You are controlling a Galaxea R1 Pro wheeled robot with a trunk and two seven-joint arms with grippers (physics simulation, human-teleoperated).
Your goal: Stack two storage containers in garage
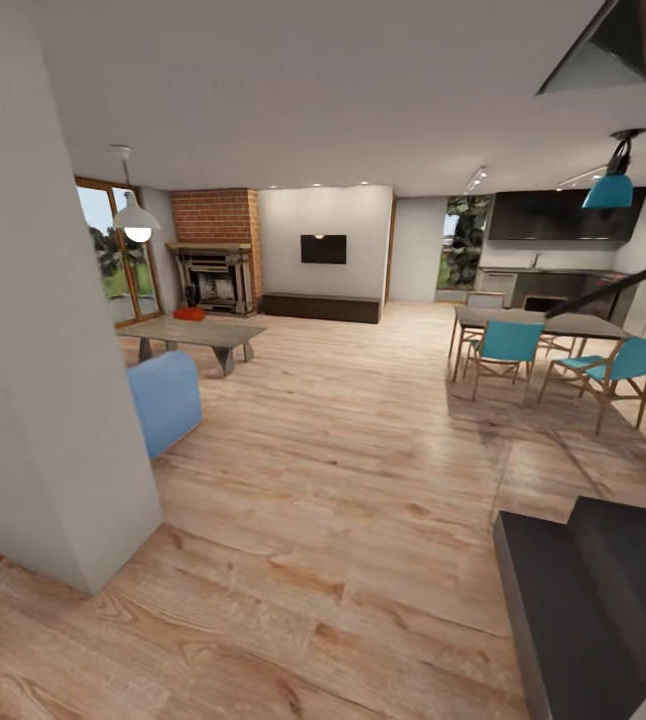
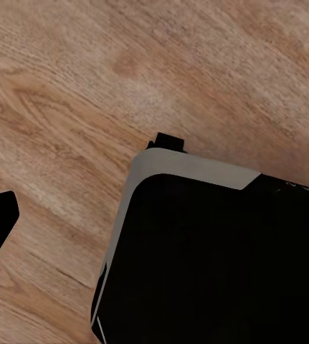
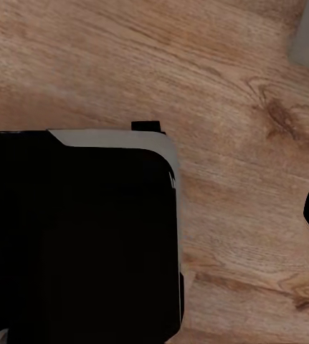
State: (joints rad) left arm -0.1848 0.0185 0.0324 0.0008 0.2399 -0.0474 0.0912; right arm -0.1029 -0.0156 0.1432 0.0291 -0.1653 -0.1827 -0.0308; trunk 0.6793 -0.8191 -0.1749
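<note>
- One small orange-red rectangular storage container [image 1: 189, 313] sits far off on the low grey coffee table [image 1: 195, 331], before the red brick fireplace [image 1: 216, 252]; whether it is one box or two cannot be told.
- Four chairs [image 1: 508, 350] ring the dark dining table [image 1: 543, 323].
- Light wood-plank floor [image 1: 343, 480] spreads everywhere; both wrist views look down on it past the robot's black base [image 2: 219, 258].
- Jaw state cannot be told for either gripper.

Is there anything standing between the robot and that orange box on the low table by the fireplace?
Mostly open wood floor. The orange box sits on the far end of the low table, left of the room. A blue seat and a white wall corner stand near that line, so the robot would likely steer right of them.
</note>
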